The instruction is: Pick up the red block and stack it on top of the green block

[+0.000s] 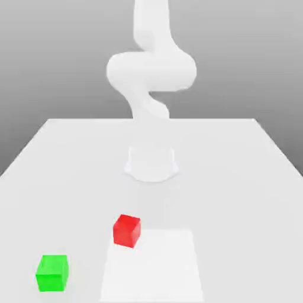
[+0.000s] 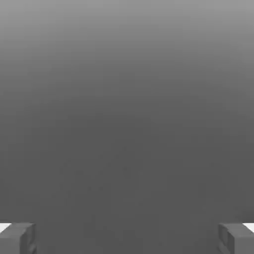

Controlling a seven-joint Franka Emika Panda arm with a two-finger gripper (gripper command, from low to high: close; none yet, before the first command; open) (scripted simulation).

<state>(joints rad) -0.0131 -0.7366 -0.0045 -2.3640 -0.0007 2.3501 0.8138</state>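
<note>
The red block (image 1: 126,230) sits on the white table (image 1: 237,177) near its front, a little toward the exterior view's left of centre. The green block (image 1: 52,273) rests further forward and further to the exterior view's left, a clear gap apart from the red one. In the hand view my gripper (image 2: 127,239) is open: its two grey fingertips (image 2: 18,238) stand far apart at the picture's edges, nothing is between them, and plain grey background lies beyond.
The white arm (image 1: 151,71) rises from its round base (image 1: 151,163) at the table's middle, behind the blocks. A paler rectangular patch (image 1: 152,267) lies on the table just to the exterior view's right of the red block.
</note>
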